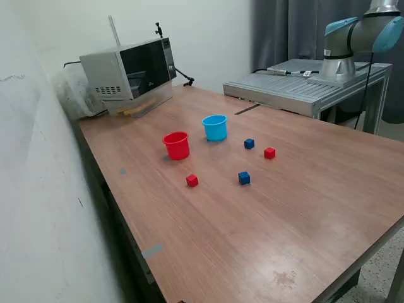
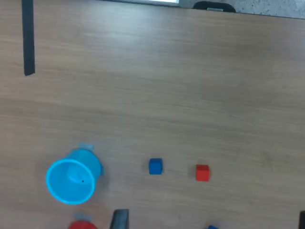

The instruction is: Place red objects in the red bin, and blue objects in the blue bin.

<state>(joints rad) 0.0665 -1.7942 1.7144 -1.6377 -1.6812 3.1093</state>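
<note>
On the wooden table (image 1: pixel 303 208) stand the red bin (image 1: pixel 177 145) and the light blue bin (image 1: pixel 215 127) side by side; neither shows a cube inside. One blue cube (image 1: pixel 249 144) and one red cube (image 1: pixel 269 153) lie just beside the blue bin. A second red cube (image 1: pixel 192 180) and a second blue cube (image 1: pixel 244 178) lie nearer the front. The wrist view looks down on the blue bin (image 2: pixel 71 180), a blue cube (image 2: pixel 155 166) and a red cube (image 2: pixel 202 172); the red bin's rim (image 2: pixel 82 224) peeks in. My gripper (image 2: pixel 211 220) hangs high above, only two dark fingertips (image 2: pixel 119 219) showing wide apart, holding nothing.
A grey microwave-like box (image 1: pixel 129 72) sits at the table's far corner by the wall. A metal platform (image 1: pixel 303 85) carries the arm's base (image 1: pixel 344 44) at the back right. A dark strip (image 2: pixel 28 38) marks the tabletop.
</note>
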